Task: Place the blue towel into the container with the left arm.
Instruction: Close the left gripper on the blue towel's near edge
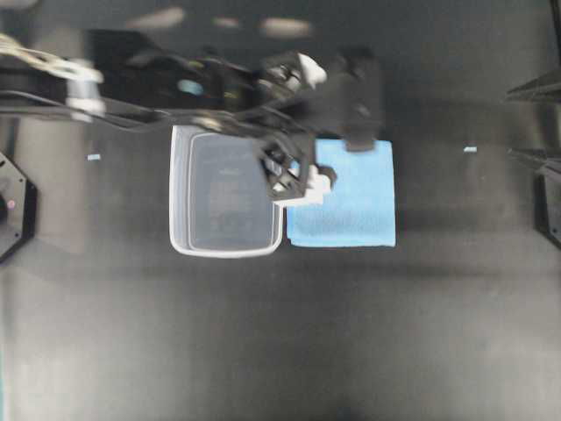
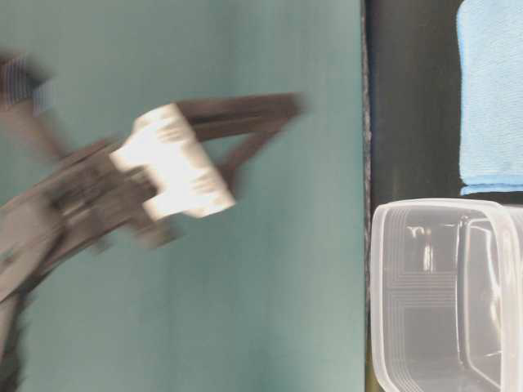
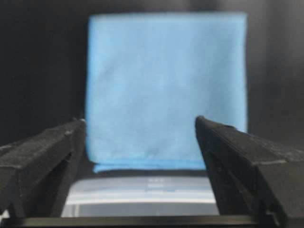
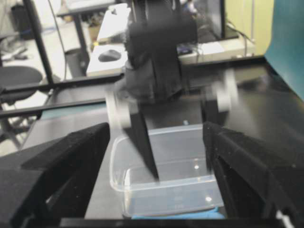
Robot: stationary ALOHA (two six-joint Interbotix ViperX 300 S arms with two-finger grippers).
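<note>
A dark table (image 1: 263,333) is seen from above. A clear container (image 1: 226,195) is set just left of a folded blue towel (image 1: 351,206) — their edges nearly touching. A black left arm (image 1: 175,92) is stretched from the left, its gripper (image 1: 294,175) hung over the gap between both, fingers blurred.

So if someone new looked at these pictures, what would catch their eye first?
The blue towel, folded flat on the dark table, stands out most. Right beside it sits the clear container, with nothing in it. The left gripper hangs above both, its fingers spread open toward the towel.
</note>
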